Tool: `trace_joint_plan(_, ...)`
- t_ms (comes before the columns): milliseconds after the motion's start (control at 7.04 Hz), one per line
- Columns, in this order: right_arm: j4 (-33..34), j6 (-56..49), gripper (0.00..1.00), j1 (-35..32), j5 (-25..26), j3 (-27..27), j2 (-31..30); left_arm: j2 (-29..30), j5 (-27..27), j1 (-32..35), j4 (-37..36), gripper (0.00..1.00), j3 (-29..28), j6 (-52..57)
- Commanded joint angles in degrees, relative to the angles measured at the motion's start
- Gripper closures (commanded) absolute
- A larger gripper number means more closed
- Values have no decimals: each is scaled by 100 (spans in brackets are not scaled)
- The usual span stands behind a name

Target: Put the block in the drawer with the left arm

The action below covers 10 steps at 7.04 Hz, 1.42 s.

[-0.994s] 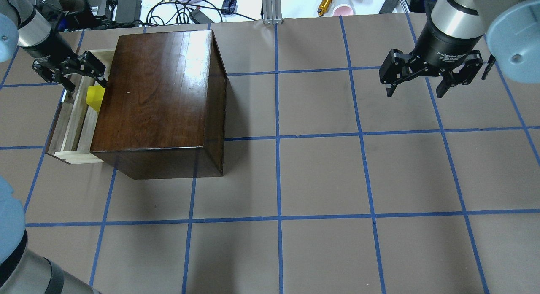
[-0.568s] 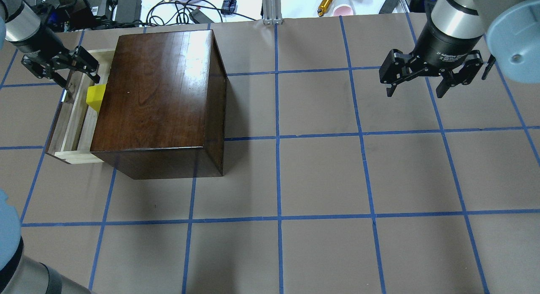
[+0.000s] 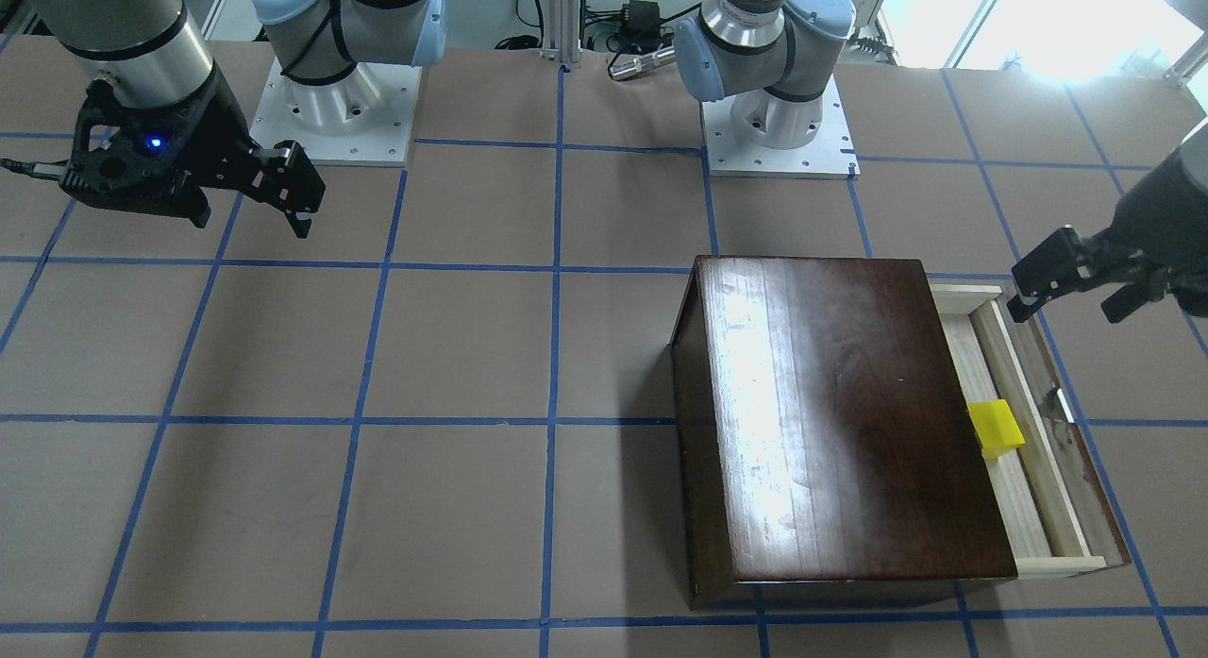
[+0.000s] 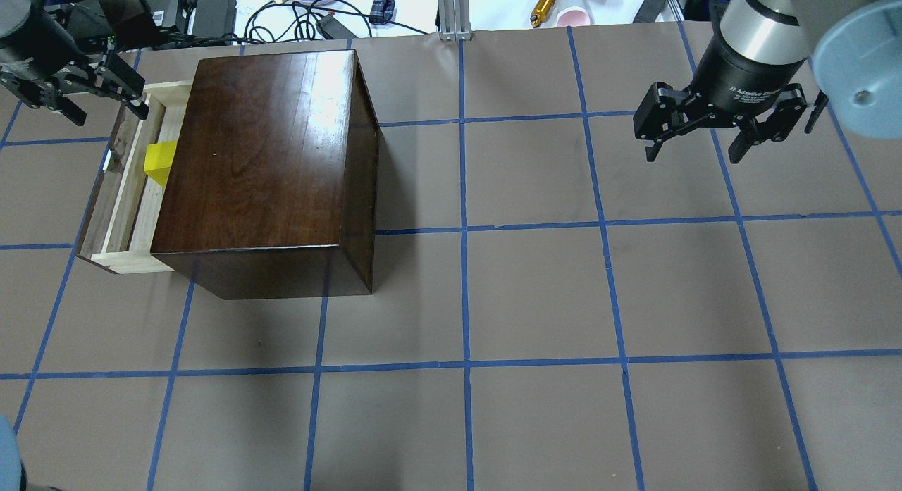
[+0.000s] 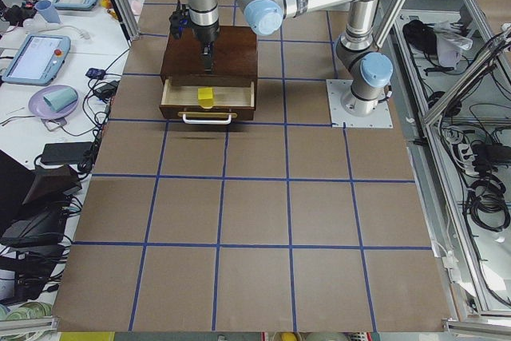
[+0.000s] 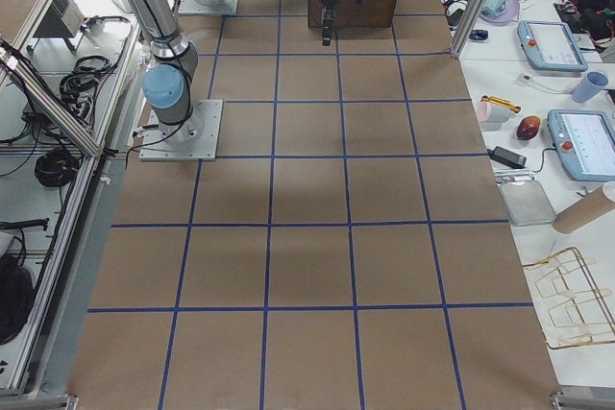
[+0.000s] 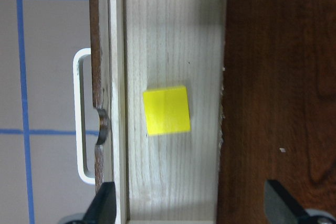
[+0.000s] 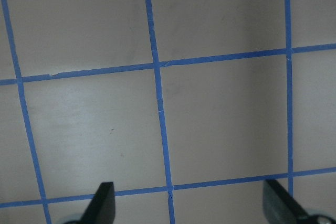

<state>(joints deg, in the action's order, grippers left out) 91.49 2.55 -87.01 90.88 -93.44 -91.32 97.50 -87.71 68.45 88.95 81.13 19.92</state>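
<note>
The yellow block (image 4: 159,163) lies on the floor of the open drawer (image 4: 129,195), which is pulled out of the dark wooden box (image 4: 261,160). The block also shows in the front view (image 3: 998,427) and the left wrist view (image 7: 166,110), resting alone on the pale wood (image 7: 173,40). My left gripper (image 4: 111,116) is open and empty. It hangs above the drawer's far end, clear of the block. In the front view the left gripper (image 3: 1065,311) is at the right edge. My right gripper (image 4: 694,156) is open and empty over bare table on the right.
The drawer's metal pull (image 7: 79,114) sticks out on the side away from the box. Cables, power bricks and small items (image 4: 211,12) lie beyond the table's far edge. The brown table with blue tape lines (image 4: 535,294) stretches right of the box.
My left gripper has moved up and away from the block toward the far left corner, still open. The block stays in the drawer. The right arm has not moved.
</note>
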Motion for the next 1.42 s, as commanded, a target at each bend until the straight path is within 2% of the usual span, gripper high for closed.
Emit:
trace_joint_plan(0, 0, 0, 0, 0, 0, 1, 0, -450, -9, 11, 341, 0, 78, -6)
trace_joint_plan(284, 0, 0, 0, 0, 0, 1, 0, -697, -36, 246, 570, 0, 123, -40)
trace_joint_plan(568, 0, 0, 0, 0, 0, -7, 0, -592, -62, 833, 554, 0, 105, -1187)
trace_joint_plan(710, 0, 0, 0, 0, 0, 1, 0, -540, -288, 1106, 501, 0, 131, -1262)
trace_joint_plan(994, 0, 0, 0, 0, 0, 1, 0, -478, -300, 1581, 483, 0, 157, -1700)
trace_joint_plan(1278, 0, 0, 0, 0, 0, 1, 0, -399, -282, 1689, 273, 0, 184, -1745)
